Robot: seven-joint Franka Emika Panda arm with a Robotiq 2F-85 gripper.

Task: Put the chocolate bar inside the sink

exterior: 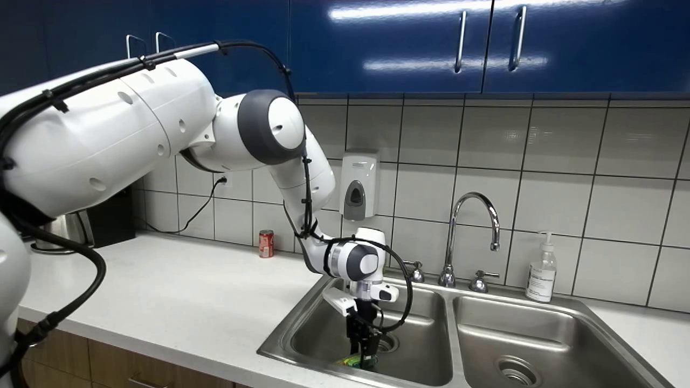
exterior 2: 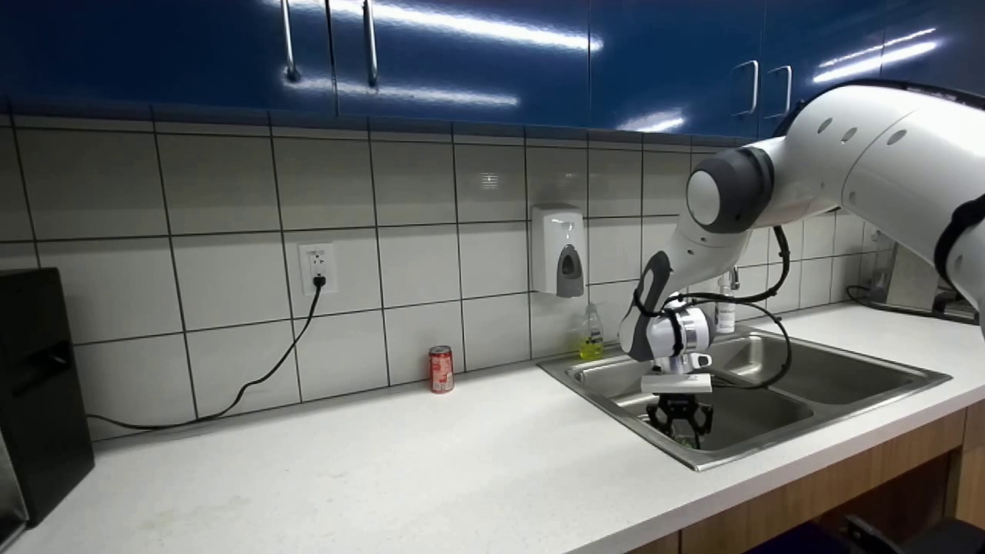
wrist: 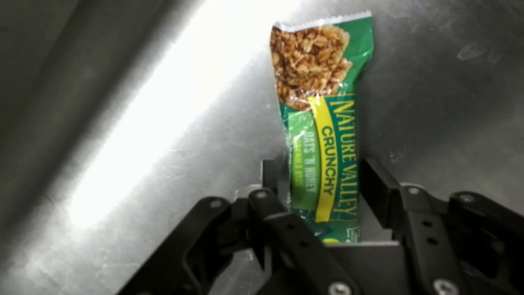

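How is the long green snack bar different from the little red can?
The long, green-wrapped snack bar is flat, while the small, red cylindrical can is round. The bar has a yellow stripe; the can is mostly red with pale markings. The bar is down in the stainless steel sink, between the tips of the black end effector; the can stands upright on the white counter. Both have printed outsides.

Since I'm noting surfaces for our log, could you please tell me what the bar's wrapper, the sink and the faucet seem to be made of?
The bar's wrapper looks like thin, glossy plastic film, with creases, glints and a serrated end. The sink seems stainless steel, satin grey with blurred reflections. The faucet appears to be polished metal, perhaps chrome-plated, given its mirror-like highlights.
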